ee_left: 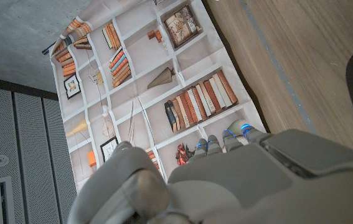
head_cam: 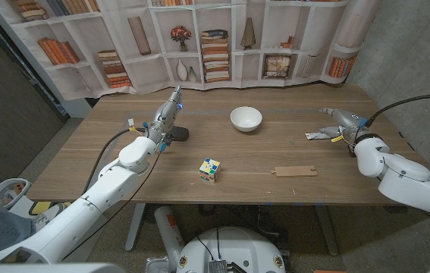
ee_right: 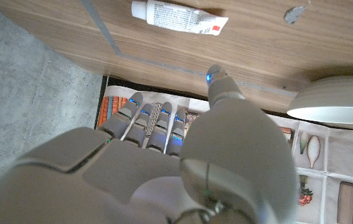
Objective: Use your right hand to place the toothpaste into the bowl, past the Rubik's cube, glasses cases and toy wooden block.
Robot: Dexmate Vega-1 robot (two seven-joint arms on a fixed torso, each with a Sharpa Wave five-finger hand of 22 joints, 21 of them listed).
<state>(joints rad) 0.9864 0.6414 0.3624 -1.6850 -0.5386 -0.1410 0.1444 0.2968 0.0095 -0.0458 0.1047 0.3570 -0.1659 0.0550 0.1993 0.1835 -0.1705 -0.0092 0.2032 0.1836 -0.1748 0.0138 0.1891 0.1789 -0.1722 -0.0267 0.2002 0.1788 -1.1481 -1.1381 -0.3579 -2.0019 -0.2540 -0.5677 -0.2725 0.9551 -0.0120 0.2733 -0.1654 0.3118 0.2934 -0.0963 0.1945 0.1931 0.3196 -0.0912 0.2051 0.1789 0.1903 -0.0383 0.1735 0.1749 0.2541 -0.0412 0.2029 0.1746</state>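
A white toothpaste tube (head_cam: 315, 136) (ee_right: 179, 17) lies flat on the wooden table at the right. My right hand (head_cam: 342, 121) (ee_right: 182, 155) hovers just beside it with fingers spread and nothing in them. The white bowl (head_cam: 246, 118) (ee_right: 335, 99) stands at the middle back of the table, to the left of the tube. A Rubik's cube (head_cam: 209, 171) sits near the front middle, and a flat wooden block (head_cam: 295, 171) lies to its right. My left hand (head_cam: 167, 114) (ee_left: 226, 180) is raised with its fingers stretched out, next to a dark glasses case (head_cam: 178, 134).
A bookshelf-print curtain (head_cam: 199, 38) hangs behind the table's far edge. A concrete wall (head_cam: 419, 45) stands to the right. Bare tabletop (head_cam: 283, 140) lies between the toothpaste and the bowl.
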